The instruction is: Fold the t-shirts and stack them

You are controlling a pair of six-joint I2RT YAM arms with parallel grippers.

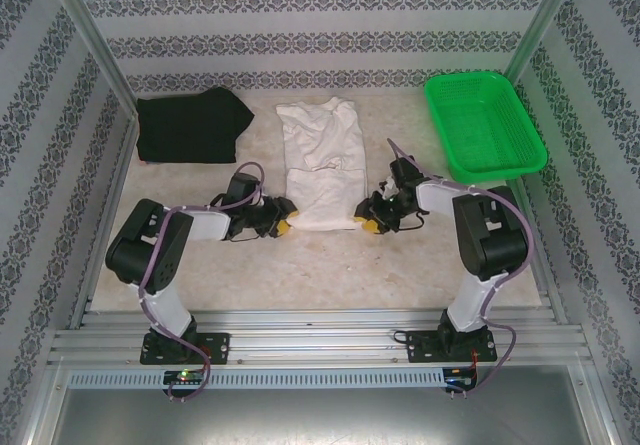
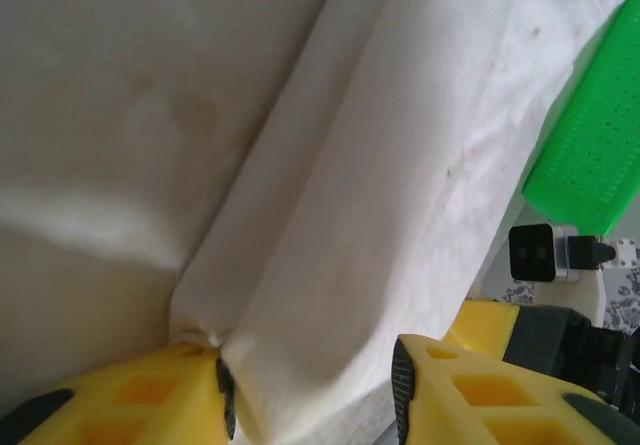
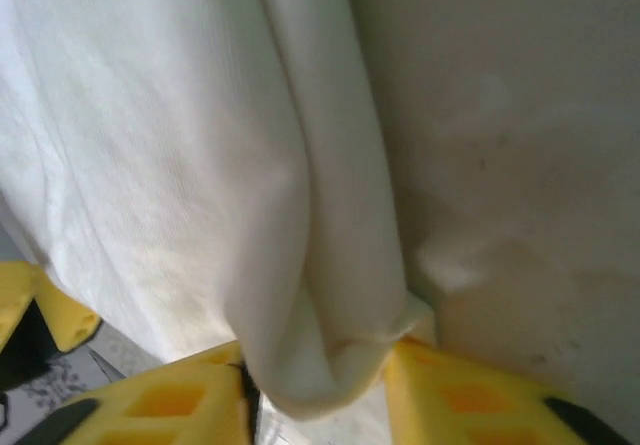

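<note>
The cream t-shirt (image 1: pixel 320 160) lies partly folded in the middle of the table, collar end away from the arms. My left gripper (image 1: pixel 283 220) is at its near left corner. In the left wrist view the jaws (image 2: pixel 312 385) stand apart around the cloth (image 2: pixel 380 195): one pad touches it and a small gap stays at the other. My right gripper (image 1: pixel 368 217) is at the near right corner. Its jaws (image 3: pixel 315 375) are closing around a bunched fold of the shirt (image 3: pixel 180 165) but do not grip it yet. The black t-shirt (image 1: pixel 190 125) lies at the back left, away from both grippers.
A green mesh basket (image 1: pixel 485 125) stands at the back right, also seen at the right edge of the left wrist view (image 2: pixel 590 155). Patterned walls enclose the table on three sides. Bare table (image 1: pixel 330 265) lies between the shirt and the arm bases.
</note>
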